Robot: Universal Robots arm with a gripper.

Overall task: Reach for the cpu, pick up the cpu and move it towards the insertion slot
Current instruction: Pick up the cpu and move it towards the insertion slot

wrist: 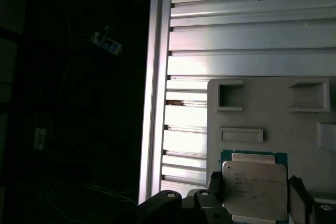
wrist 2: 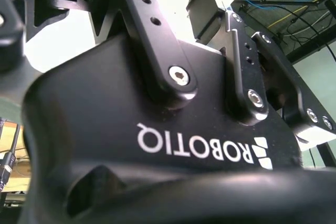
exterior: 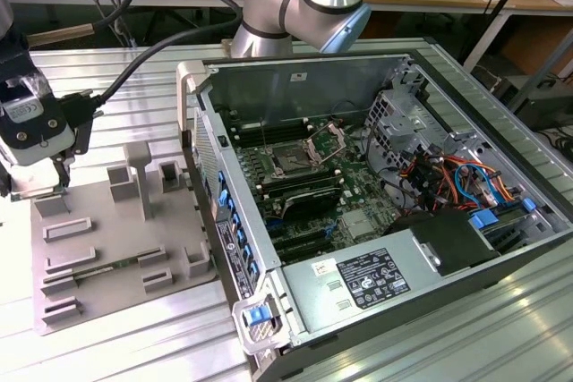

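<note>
Over at the exterior view's left edge, the claw hangs low above a grey holder plate that lies on the ribbed metal table, well apart from the open computer case. The insertion slot sits in that case on the green motherboard, with its metal frame raised and its dark centre bare. The cpu is not there yet. In the first wrist view it is held up between the claw's fingers, above the holder plate, silver lid up and a thin green rim showing around it. The claw is closed on it, with one of its fingers against each of two opposite edges of the chip. They are pressing on it. I judge the chip to be light, thin and quite stiff, so weight will be no trouble. The polished lid looks slippery, and the underside is probably delicate. The sensible hold is therefore on the two opposite side edges that the fingers grip now, squarely and with modest force, keeping the chip level so it cannot twist or slide out.
</note>
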